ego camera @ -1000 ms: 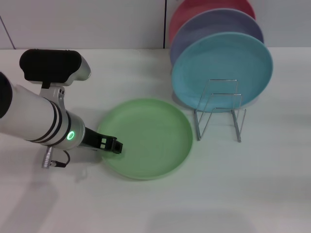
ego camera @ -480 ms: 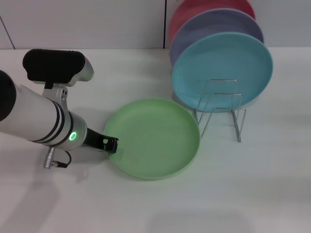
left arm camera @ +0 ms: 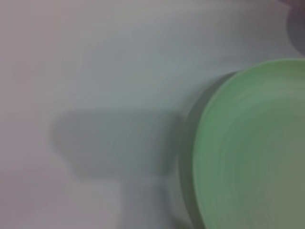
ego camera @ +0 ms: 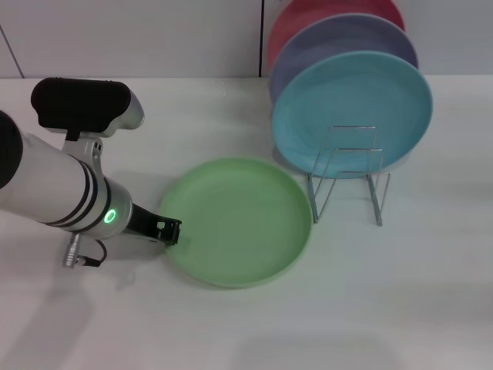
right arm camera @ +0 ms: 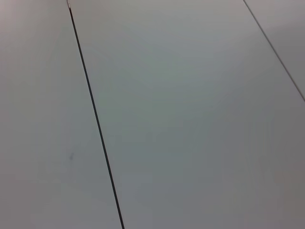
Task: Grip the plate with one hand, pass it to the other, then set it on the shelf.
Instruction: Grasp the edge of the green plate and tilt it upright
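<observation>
The light green plate [ego camera: 239,220] lies flat on the white table, left of the shelf [ego camera: 348,176], a thin silver wire rack. My left gripper [ego camera: 168,230] reaches in from the left, and its black tip is at the plate's left rim. The left wrist view shows part of the plate [left arm camera: 252,152] and its rim over the table, but none of that arm's fingers. My right arm does not appear in the head view. The right wrist view shows only a pale surface with thin dark lines.
A turquoise plate [ego camera: 352,108] stands upright in the rack, with a lavender plate [ego camera: 339,38] and a red plate [ego camera: 308,15] behind it. The white wall runs along the table's far edge. Bare table [ego camera: 347,308] lies in front of the plate and rack.
The green plate slid right toward the rack, then came back a little to the left. My left gripper's tip drew back leftward along the plate's rim.
</observation>
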